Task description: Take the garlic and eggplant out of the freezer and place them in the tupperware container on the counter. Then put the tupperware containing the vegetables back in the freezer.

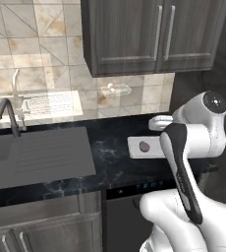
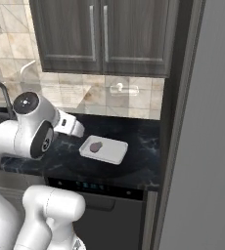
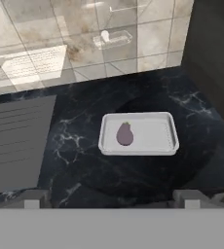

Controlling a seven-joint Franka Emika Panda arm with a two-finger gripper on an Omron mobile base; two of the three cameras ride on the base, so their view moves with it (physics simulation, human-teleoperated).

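The tupperware container [image 3: 167, 132] is a shallow white tray on the black marble counter [image 3: 84, 163]. The purple eggplant [image 3: 125, 134] lies inside it, left of the middle. The tray [image 1: 134, 147] and eggplant [image 1: 144, 146] also show in the left base view, and the tray [image 2: 115, 149] with the eggplant [image 2: 96, 146] in the right base view. My gripper [image 3: 112, 199] hangs above the counter's front edge, short of the tray, open and holding nothing. The freezer's wide grey door [image 2: 207, 146] stands to the right. The garlic is out of view.
A grey sink drainboard [image 1: 46, 155] with a dark faucet [image 1: 7, 115] lies left of the tray. Dark wood wall cabinets [image 1: 149, 34] hang above the counter. A soap dish [image 1: 116, 89] is fixed to the tiled wall. A dishwasher front [image 2: 109, 205] sits under the counter.
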